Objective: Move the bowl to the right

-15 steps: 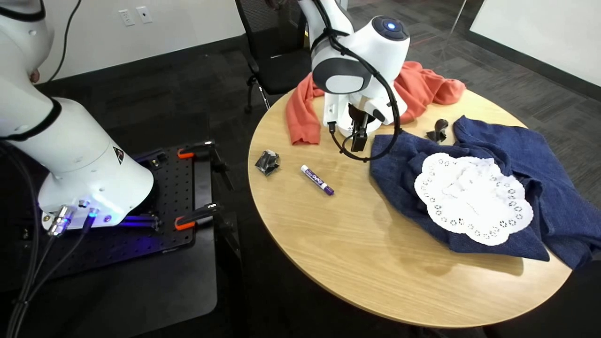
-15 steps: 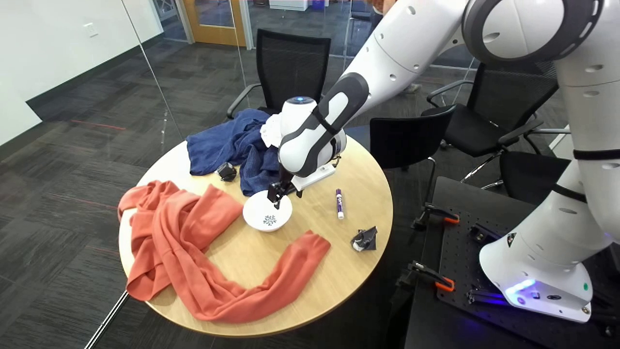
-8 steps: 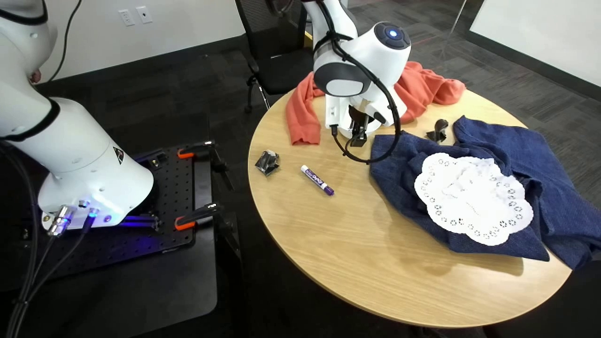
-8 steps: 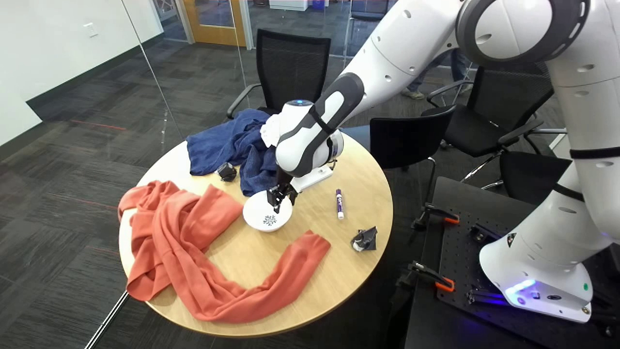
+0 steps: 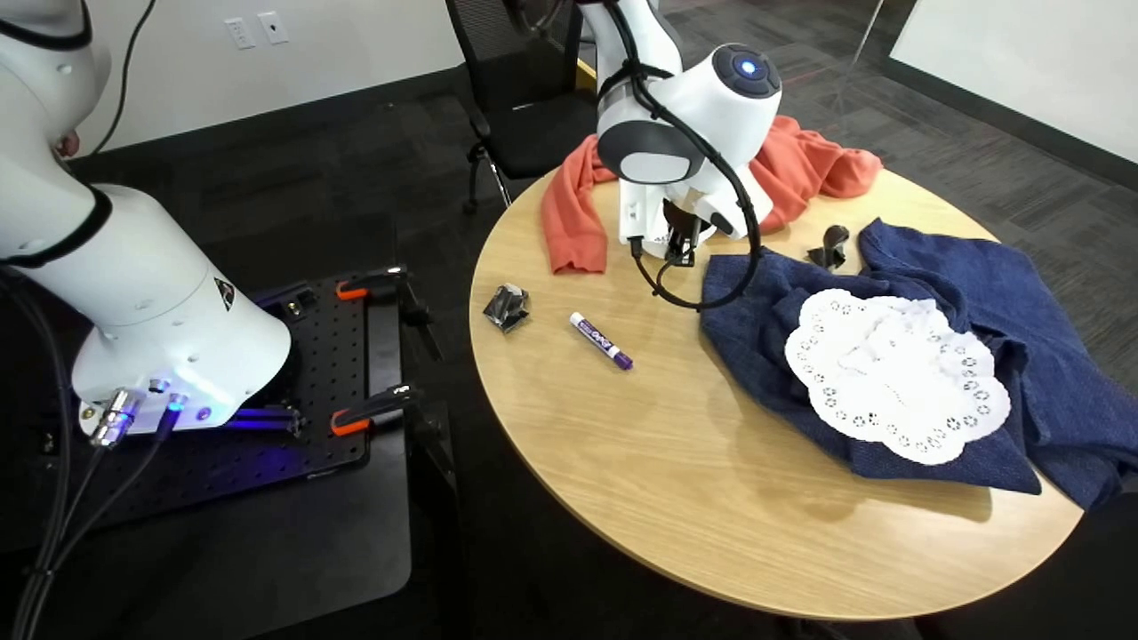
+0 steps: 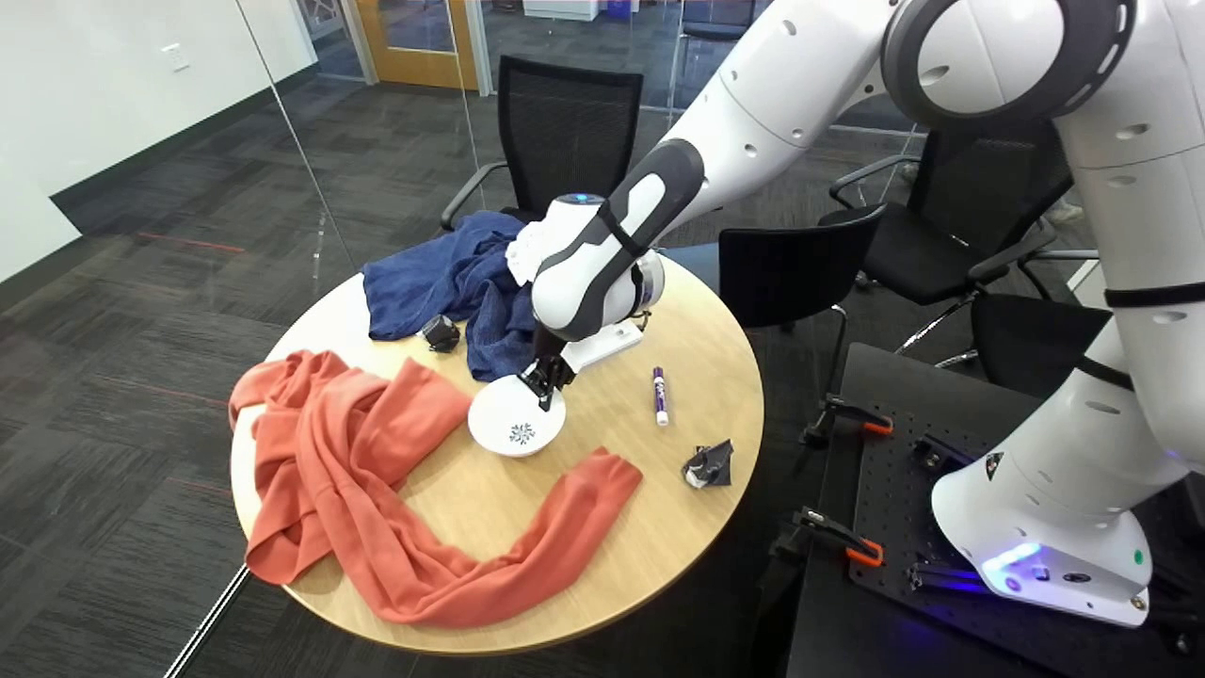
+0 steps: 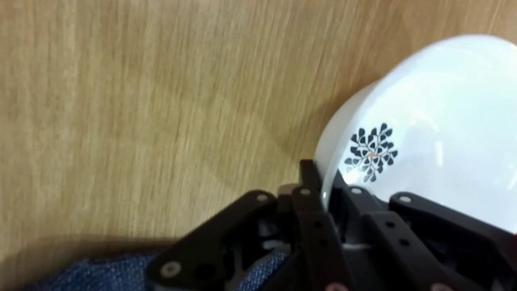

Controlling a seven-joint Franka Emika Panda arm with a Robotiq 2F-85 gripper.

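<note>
We look at a round wood-grain table on dark gray carpet, with a white wall and a black mesh-backed chair beyond it. On the tabletop we see a coral garment, blue denim under a white lace doily, a purple-and-white marker, and a crumpled black wrapper near the edge. The white bowl, a dark motif inside it, is just beside the coral garment and near the denim. In the wrist view, the gripper pinches the bowl's rim, one finger inside and one outside. Compared with half a second ago, in an exterior view, the fingers are nearer each other, and the bowl is tilted and slightly shifted toward the coral garment. We cannot tell whether it touches the tabletop. The marker and wrapper lie unmoved.
</note>
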